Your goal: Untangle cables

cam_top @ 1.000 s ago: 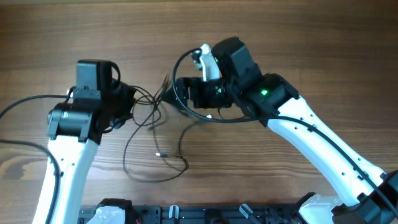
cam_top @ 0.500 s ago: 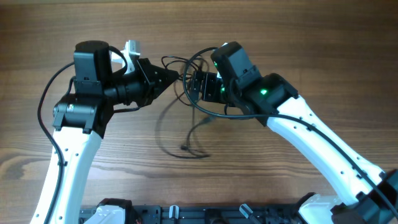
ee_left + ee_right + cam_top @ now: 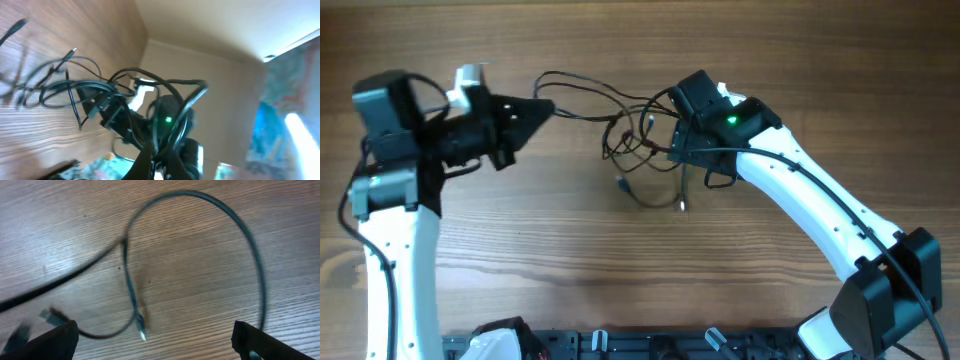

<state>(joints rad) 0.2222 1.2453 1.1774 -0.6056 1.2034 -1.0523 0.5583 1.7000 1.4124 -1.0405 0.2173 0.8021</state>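
"Leftward went the left gripper (image 3: pixel 542 105) since the frame before. It had sat almost nose to nose with the right gripper (image 3: pixel 667 138), and now stood well apart from it."

"And the cables (image 3: pixel 632 140)?"

"Strung out between the two. One strand ran from the left claw's tip, arched up over the table (image 3: pixel 620 280) and dropped into a loose knot just beside the right gripper. Two tails hung below the knot, each ending in a small plug (image 3: pixel 620 183) lying on the wood (the second plug (image 3: pixel 682 205) looked silvery)."

"Was the left claw holding anything?"

"From overhead its jaws were pinched to a point on that strand. Its own camera was tilted and blurred, but it showed the cables (image 3: pixel 75 90) looping off toward the right arm (image 3: pixel 167 120) with its green light."

"And the right?"

"Jaws spread wide — in the wrist view its fingertips (image 3: pixel 55 335) sat at the bottom corners with nothing gripped between them. A loop of the cables (image 3: pixel 250 245) lay on the wood beyond, with a bright-tipped plug (image 3: pixel 141 330) at its end."
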